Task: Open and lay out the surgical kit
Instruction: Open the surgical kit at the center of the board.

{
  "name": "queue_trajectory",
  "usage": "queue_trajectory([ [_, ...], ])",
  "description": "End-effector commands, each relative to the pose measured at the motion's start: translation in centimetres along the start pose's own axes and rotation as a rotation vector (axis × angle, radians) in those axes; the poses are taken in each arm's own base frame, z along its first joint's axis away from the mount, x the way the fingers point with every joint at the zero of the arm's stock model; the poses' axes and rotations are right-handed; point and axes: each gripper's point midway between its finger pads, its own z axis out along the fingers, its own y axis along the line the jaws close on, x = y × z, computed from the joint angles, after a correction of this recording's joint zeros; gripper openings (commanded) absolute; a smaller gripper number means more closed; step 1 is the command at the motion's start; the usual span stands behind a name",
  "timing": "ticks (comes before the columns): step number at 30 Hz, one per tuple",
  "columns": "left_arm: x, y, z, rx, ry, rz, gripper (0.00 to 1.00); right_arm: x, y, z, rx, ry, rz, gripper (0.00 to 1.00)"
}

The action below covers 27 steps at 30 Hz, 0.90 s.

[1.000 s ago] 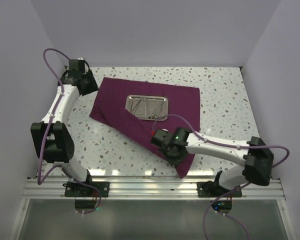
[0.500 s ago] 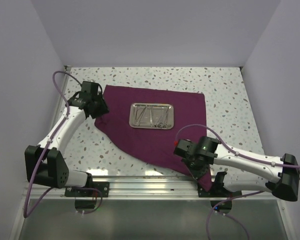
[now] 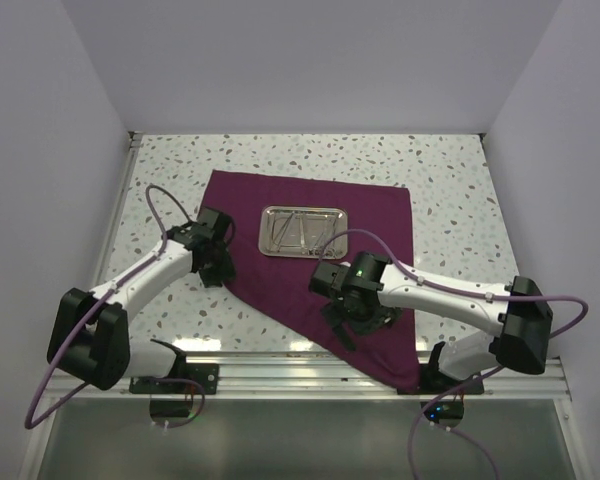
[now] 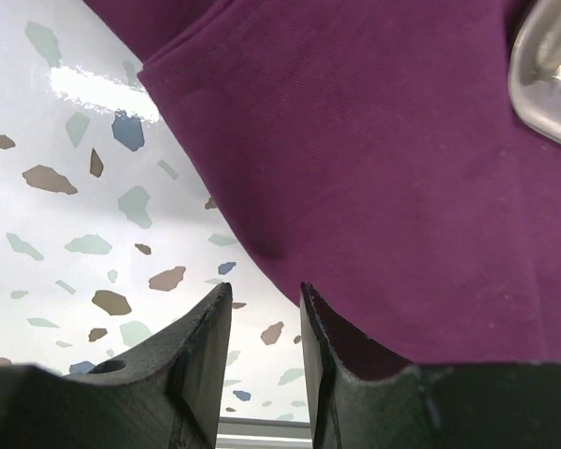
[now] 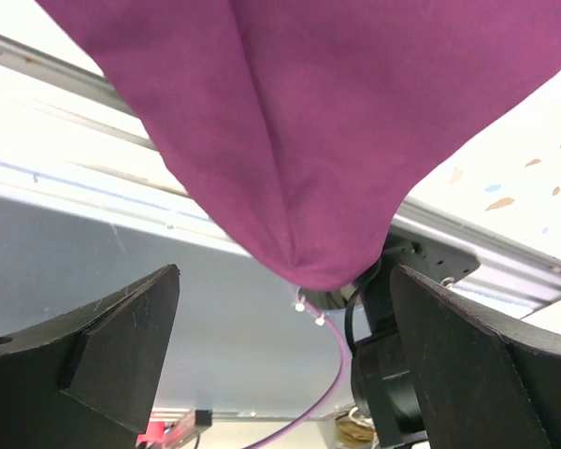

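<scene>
Table (image 3: 450, 180): white terrazzo top w/ grey, tan and blue flecks, glossy enough to show a bright light streak (image 4: 103, 94) in the L wrist view. Pale lilac-white walls (image 3: 310, 60) box it in at 9, 12 and 3 o'clock. An aluminium rail (image 3: 280, 372) runs along the 6 o'clock edge.

Maroon cloth wrap (image 3: 380, 215) lies opened out across the middle of the table. It has a straight edge toward 12 and a long slanted edge from 9 down to 5 o'clock. There its corner (image 5: 309, 243) droops over the rail, off the table. Steel tray (image 3: 263, 232) sits flat on the cloth toward 12 o'clock, w/ thin silver instruments (image 3: 305, 236) inside, too small to tell apart.

L gripper (image 3: 220, 270) is at the cloth's 9 o'clock edge, approx 8 o'clock of the tray. Its fingers (image 4: 201, 351) stand a narrow gap apart. Bare table shows between them and the cloth hem lies just at the tips, w/ nothing pinched.

R gripper (image 3: 360, 322) hovers over the cloth at 5 o'clock of the tray, jaws spread wide and holding nothing. In the R wrist view the hanging corner shows in the gap, apparently clear of both sides.
</scene>
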Motion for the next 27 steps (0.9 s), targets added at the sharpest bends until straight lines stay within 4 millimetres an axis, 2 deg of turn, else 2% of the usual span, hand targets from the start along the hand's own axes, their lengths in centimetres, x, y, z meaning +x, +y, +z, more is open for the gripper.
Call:
queue_trajectory([
  [1, -0.8, -0.4, 1.1, -0.022, -0.042, -0.041, 0.38, -1.0, -0.3, -0.3, 0.031, -0.025, -0.038, 0.98],
  [4, -0.4, -0.3, 1.9, -0.031, -0.050, -0.040, 0.38, -0.9, -0.6, -0.1, 0.040, -0.025, -0.045, 0.98],
  [6, -1.1, -0.5, 2.2, -0.022, -0.090, -0.037, 0.40, -0.7, -0.5, -0.1, 0.037, -0.023, -0.045, 0.98],
  [9, -2.1, -0.7, 2.3, -0.026, -0.135, -0.041, 0.47, -0.5, -0.3, 0.0, 0.023, -0.013, -0.038, 0.98],
  [13, -2.3, -0.6, 2.9, -0.034, -0.147, -0.042, 0.55, -0.4, -0.3, 0.0, 0.021, -0.010, -0.035, 0.98],
  [17, -2.1, -0.1, 4.0, -0.060, -0.148, -0.034, 0.54, -0.4, -0.3, 0.0, 0.021, -0.007, -0.035, 0.98],
  [20, -2.1, 0.2, 4.7, -0.076, -0.149, -0.029, 0.48, -0.4, -0.4, 0.0, 0.029, -0.003, -0.042, 0.98],
  [22, -2.1, 0.2, 4.9, -0.080, -0.150, -0.026, 0.41, -0.4, -0.4, -0.1, 0.031, 0.000, -0.044, 0.98],
  [23, -2.4, 0.0, 4.8, -0.079, -0.156, -0.027, 0.35, -0.4, -0.4, -0.1, 0.031, 0.000, -0.043, 0.99],
  [24, -2.6, -0.2, 4.7, -0.076, -0.159, -0.026, 0.26, -0.5, -0.4, -0.1, 0.031, 0.000, -0.043, 0.98],
  [27, -3.7, -1.0, 3.3, -0.068, -0.173, -0.022, 0.10, -0.5, -0.3, -0.1, 0.030, 0.002, -0.046, 0.98],
])
